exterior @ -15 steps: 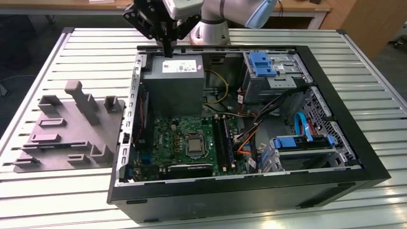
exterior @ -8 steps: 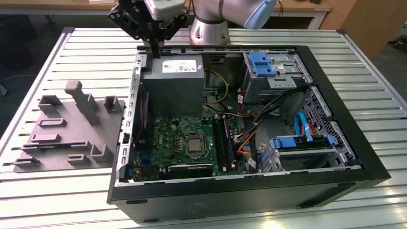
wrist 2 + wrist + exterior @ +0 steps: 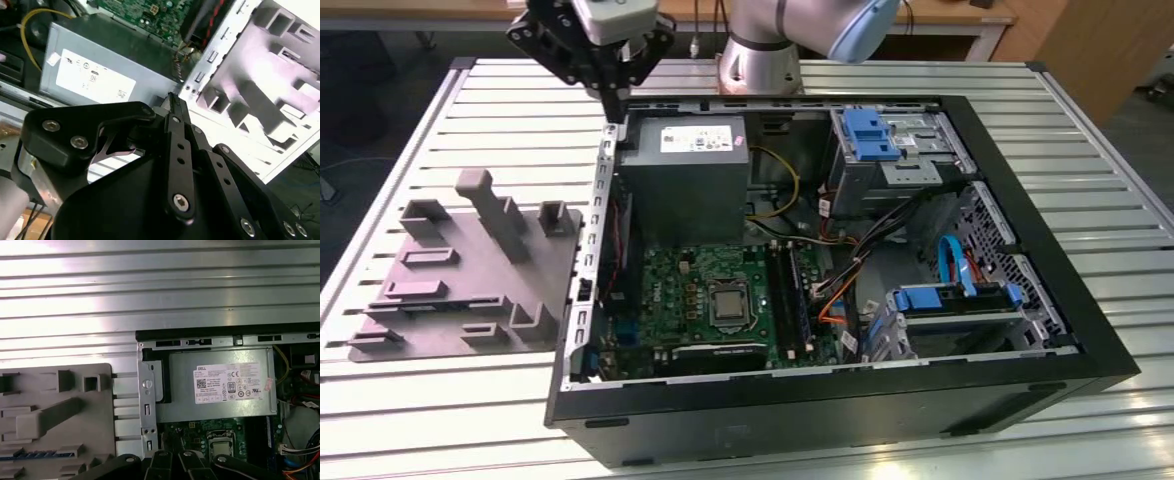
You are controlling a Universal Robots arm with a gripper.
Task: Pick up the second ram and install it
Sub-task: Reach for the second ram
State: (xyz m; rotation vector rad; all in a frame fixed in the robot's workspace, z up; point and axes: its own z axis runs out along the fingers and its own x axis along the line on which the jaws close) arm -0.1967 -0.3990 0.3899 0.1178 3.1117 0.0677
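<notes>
The second ram (image 3: 37, 455) shows in the first wrist view as a thin blue strip lying edge-up in a slot of the grey holder block (image 3: 55, 410). My gripper (image 3: 610, 103) hangs above the back corner of the open computer case (image 3: 1067, 330), on the exterior view's left, between the holder block (image 3: 454, 270) and the grey power supply (image 3: 683, 175). Its black fingers (image 3: 173, 107) meet at the tips, shut, with nothing between them. The black slot rails (image 3: 787, 285) lie on the green motherboard (image 3: 700, 290), beside the processor socket.
The case lies open on a slatted metal table (image 3: 1067, 110). Inside it are blue drive brackets (image 3: 870, 135), bundled cables (image 3: 854, 270) and a lower drive cage (image 3: 954, 305). The arm's base (image 3: 761, 50) stands behind the case.
</notes>
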